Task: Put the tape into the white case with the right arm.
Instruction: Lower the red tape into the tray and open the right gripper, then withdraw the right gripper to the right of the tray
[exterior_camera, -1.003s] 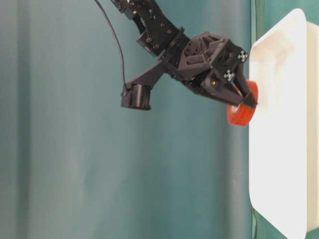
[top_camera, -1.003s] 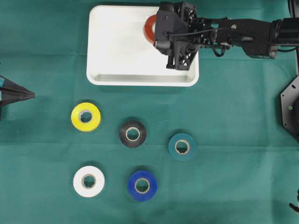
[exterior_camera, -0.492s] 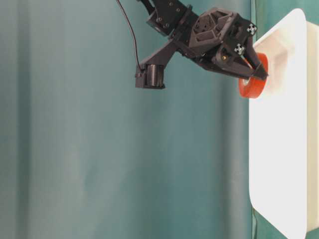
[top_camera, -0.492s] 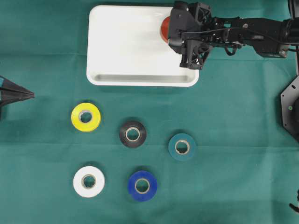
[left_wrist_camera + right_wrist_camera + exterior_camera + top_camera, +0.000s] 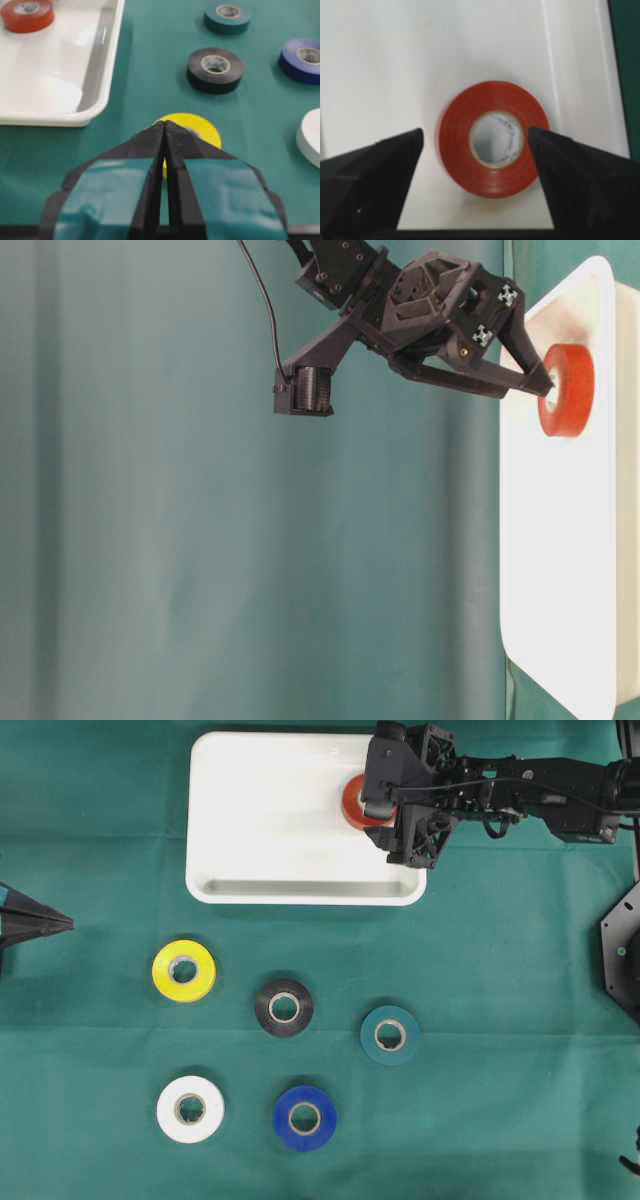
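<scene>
Green cloth (image 5: 500,1100): white case (image 5: 260,830) holds red tape (image 5: 352,802).

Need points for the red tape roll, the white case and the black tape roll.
red tape roll (image 5: 492,172): right wrist view, lower band of the roll.
white case (image 5: 300,892): overhead view, near rim.
black tape roll (image 5: 267,996): overhead view, upper left of the ring.

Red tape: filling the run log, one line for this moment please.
red tape: flat in white case | right end effector: open, straddling it | left end effector: shut, idle

Red tape (image 5: 492,137) flat — white case (image 5: 380,70).
</scene>
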Tool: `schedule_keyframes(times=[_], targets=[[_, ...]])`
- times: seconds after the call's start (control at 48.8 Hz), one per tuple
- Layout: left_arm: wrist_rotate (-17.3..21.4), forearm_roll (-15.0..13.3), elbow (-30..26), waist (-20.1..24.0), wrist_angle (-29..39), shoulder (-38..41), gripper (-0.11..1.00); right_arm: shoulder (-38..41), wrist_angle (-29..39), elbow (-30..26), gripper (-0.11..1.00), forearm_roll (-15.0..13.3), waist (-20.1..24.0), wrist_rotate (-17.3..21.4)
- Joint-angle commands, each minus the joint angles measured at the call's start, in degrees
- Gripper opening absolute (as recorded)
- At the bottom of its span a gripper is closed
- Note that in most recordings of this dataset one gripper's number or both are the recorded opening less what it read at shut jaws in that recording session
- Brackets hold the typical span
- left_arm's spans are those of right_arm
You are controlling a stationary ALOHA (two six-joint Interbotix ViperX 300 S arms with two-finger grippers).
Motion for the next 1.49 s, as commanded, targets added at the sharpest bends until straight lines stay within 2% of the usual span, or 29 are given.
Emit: schedule_keyframes(times=[0.0, 0.143, 0.307, 0.676, 0.86, 1.003, 1.27, 1.393, 1.475], targets=[[0.0, 0.0, -0.7, 0.1, -0.3, 0.4, 0.0, -1.9, -0.2, -0.5, 0.52, -0.3, 0.1, 0.0], [0.0, 0.0, -0.7, 0.0, -0.4, 0.4, 0.0, -2.9, 0.3, 0.6, 0.52, -0.2, 0.1, 0.0], [0.0, 0.0, -0.7, 0.1, -0.4, 0.4, 0.0, -7.3, 0.3, 4.7, 0.52, -0.2, 0.1, 0.0], [0.0, 0.0, -0.6, 0.1, -0.3, 0.4, 0.0, -23.9, -3.2, 21.5, 0.52, -0.2, 0.1, 0.1], [-0.1, 0.0, -0.6, 0.1, -0.3, 0.4, 0.0, -32.3, -4.3, 28.0, 0.52, 0.0, 0.1, 0.3], [-0.1, 0.0, -0.7, 0.1, -0.3, 0.4, 0.0, -35.2, -4.6, 30.3, 0.51, 0.1, 0.1, 0.9], [-0.1, 0.0, -0.7, 0.1, -0.3, 0.4, 0.0, -35.1, -4.8, 31.6, 0.52, 0.1, 1.0, 2.5], [0.0, 0.0, -0.7, 0.1, -0.3, 0.4, 0.0, -35.1, -4.7, 32.2, 0.52, 0.1, 3.3, 3.7], [-0.1, 0.0, -0.7, 0.1, -0.3, 0.4, 0.0, -35.2, -4.8, 32.8, 0.52, 0.1, 6.4, 5.3]])
